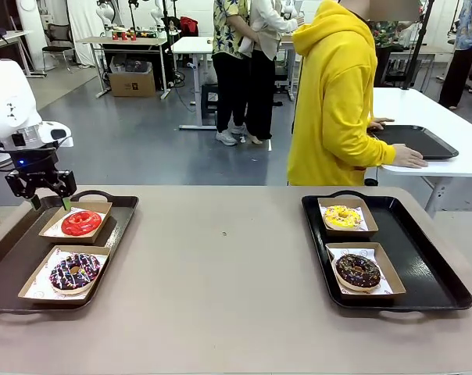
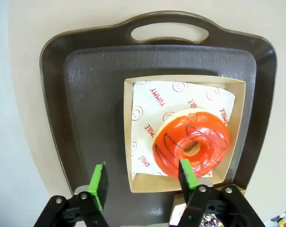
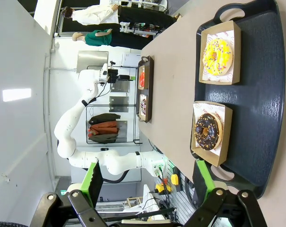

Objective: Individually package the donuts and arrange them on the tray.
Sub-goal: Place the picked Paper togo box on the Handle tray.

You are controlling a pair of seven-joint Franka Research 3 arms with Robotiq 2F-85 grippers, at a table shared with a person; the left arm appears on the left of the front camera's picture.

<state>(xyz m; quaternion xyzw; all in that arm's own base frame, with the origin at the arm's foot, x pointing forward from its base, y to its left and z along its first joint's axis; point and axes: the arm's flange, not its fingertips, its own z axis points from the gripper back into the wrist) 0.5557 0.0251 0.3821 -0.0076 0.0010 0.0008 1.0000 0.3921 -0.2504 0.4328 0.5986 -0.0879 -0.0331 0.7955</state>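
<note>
On the left tray (image 1: 119, 205), the left gripper (image 1: 50, 201) hovers wide open and empty by the far box holding the red-iced donut (image 1: 81, 223); the striped dark donut (image 1: 74, 271) sits boxed nearer. Soft, light, sticky-iced, they are likely best moved by the stiff box walls. On the right tray (image 1: 431, 262) are the boxed yellow-iced donut (image 1: 342, 216) and chocolate donut (image 1: 357, 270); the right gripper (image 3: 147, 187) gapes empty.

Two dark trays, one at the left (image 1: 119, 215) and one at the right (image 1: 423, 258), sit well apart on a tan table (image 1: 220, 273), each carrying two shallow cardboard boxes lined with printed paper. Across the table, a person in a yellow hoodie (image 1: 337, 101) leans both hands on a white table (image 1: 447, 125) bearing another tray (image 1: 423, 141).
</note>
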